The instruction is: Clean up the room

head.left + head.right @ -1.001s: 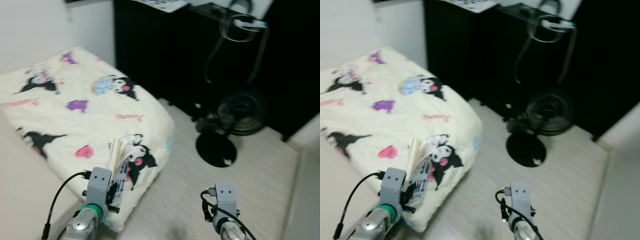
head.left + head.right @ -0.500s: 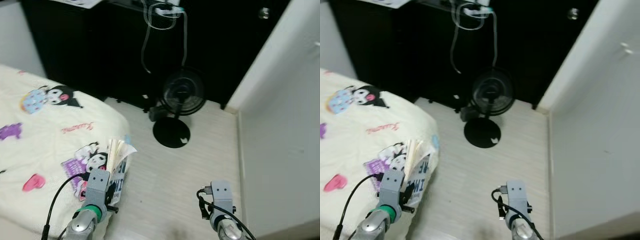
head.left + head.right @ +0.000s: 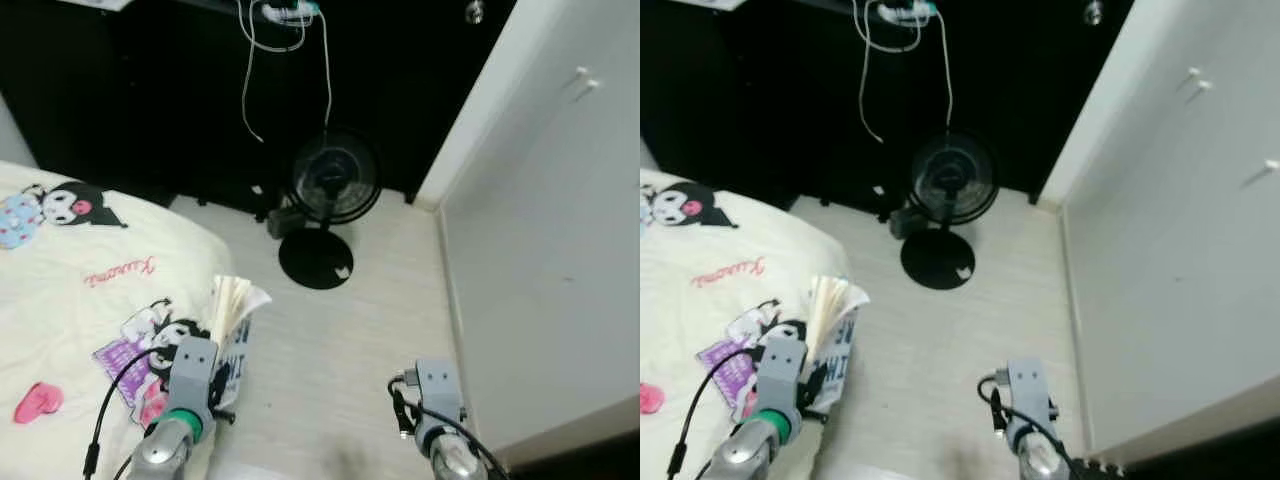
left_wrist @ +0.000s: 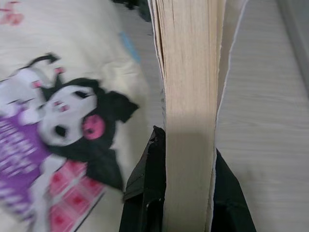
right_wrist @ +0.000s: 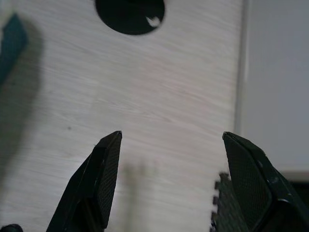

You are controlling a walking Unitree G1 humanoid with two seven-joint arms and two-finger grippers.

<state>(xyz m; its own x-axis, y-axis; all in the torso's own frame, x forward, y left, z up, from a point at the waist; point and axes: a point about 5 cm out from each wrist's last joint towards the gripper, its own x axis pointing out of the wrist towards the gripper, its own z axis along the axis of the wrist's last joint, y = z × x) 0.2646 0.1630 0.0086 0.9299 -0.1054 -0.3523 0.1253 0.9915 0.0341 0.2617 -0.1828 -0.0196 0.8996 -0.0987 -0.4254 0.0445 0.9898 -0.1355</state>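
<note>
while our head camera looks down at the pale wood-grain floor point(image 3: 340, 340), we note the left gripper point(image 4: 186, 193) clamped on a thick paperback book with cream page edges and a black-and-white printed cover point(image 3: 232, 325), held upright with its pages fanning upward, just over the edge of the cream bed cover printed with cartoon characters point(image 3: 90, 300). in the left wrist view both black fingers point(image 4: 145, 193) press the block of pages from either side, low on the book, with a loose outer leaf or cover standing slightly off the block. we judge the book light to moderate, stiff through the block yet floppy at its free edges; a grip nearer the spine should keep the pages from splaying, and paper on rubber pads seems unlikely to slip. the right gripper point(image 5: 166, 183) hangs over bare floor, its two fingers spread wide with nothing between them. ahead stands a black pedestal fan with a round base point(image 3: 330, 190) beside dark furniture, a white cable point(image 3: 250, 90) dangling above it, and a white wall to our right. where the book should go we cannot tell.
</note>
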